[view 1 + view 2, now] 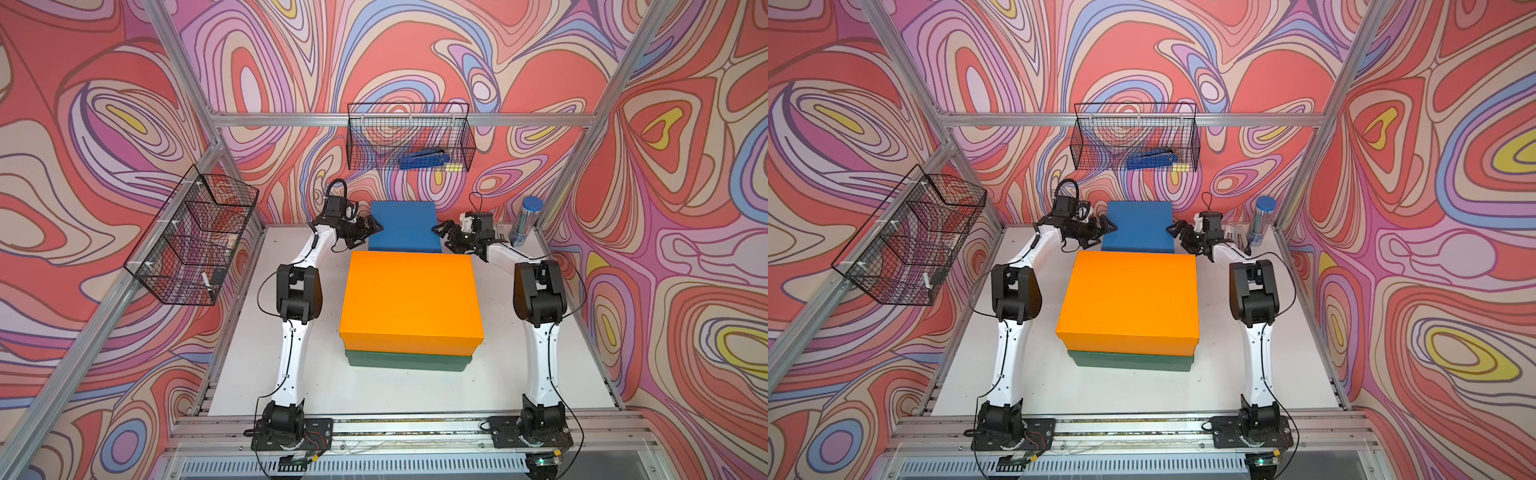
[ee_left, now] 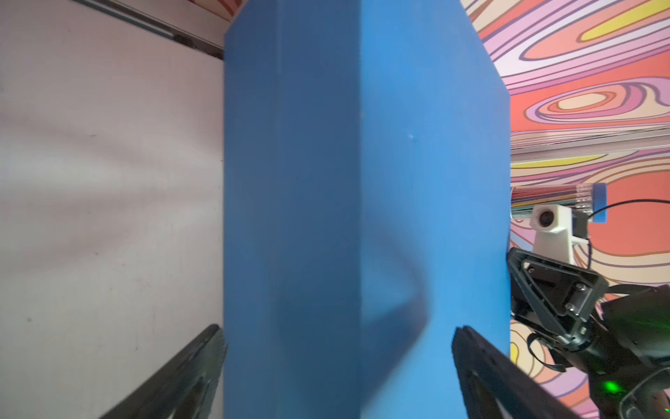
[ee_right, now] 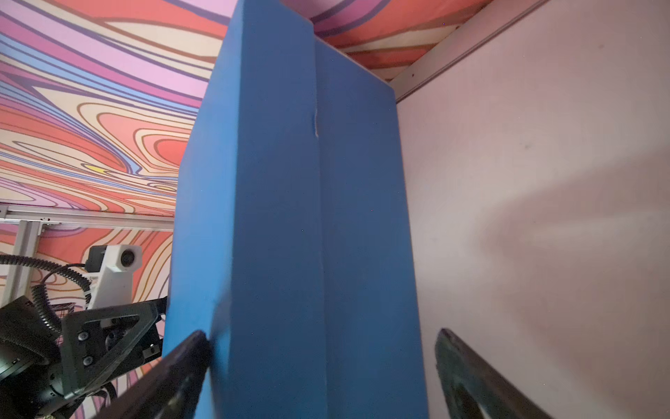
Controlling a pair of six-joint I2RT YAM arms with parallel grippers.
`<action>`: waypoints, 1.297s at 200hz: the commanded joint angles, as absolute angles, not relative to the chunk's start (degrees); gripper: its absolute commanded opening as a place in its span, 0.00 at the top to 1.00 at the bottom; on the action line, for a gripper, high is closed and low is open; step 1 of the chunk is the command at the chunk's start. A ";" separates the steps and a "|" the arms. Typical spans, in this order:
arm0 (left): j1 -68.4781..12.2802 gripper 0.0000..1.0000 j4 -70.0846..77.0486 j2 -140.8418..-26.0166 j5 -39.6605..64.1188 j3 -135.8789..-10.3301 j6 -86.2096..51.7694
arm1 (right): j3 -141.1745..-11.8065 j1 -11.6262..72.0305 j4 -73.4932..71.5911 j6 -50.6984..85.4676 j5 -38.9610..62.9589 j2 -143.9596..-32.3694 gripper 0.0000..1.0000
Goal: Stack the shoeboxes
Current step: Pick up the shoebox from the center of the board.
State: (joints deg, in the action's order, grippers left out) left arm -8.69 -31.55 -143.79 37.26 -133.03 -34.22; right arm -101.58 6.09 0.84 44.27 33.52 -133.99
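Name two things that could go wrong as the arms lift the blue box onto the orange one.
The left gripper and right gripper stand open at the ends of the blue box; closing unevenly could tilt it or pull only its lid.
That box sits behind the orange box, which rests on the green box; a low lift could catch and shove that stack.

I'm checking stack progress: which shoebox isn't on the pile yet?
The blue box. It stands alone on the table at the back, while the orange box sits on the green box in front of it.
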 commanded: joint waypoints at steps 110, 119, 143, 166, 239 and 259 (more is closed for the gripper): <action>-9.49 0.01 -15.52 -129.95 37.31 -109.12 -37.78 | -133.56 8.56 12.35 40.00 44.98 -154.10 0.20; -9.46 0.02 -13.65 -129.77 37.65 -108.83 -37.97 | -134.27 8.82 11.81 40.46 45.26 -154.66 0.20; -9.55 0.04 -13.01 -129.31 38.07 -108.07 -38.31 | -137.44 9.59 11.54 41.21 46.19 -156.67 0.22; -9.92 0.06 -10.63 -127.50 38.14 -104.43 -38.83 | -141.29 10.18 11.44 41.85 46.66 -159.03 0.24; -10.02 0.07 -4.46 -122.53 35.98 -93.91 -41.06 | -144.62 11.37 11.66 43.17 47.40 -162.07 0.27; -10.02 0.07 -1.39 -121.11 35.08 -90.87 -42.91 | -144.92 11.82 12.10 43.11 47.72 -162.25 0.26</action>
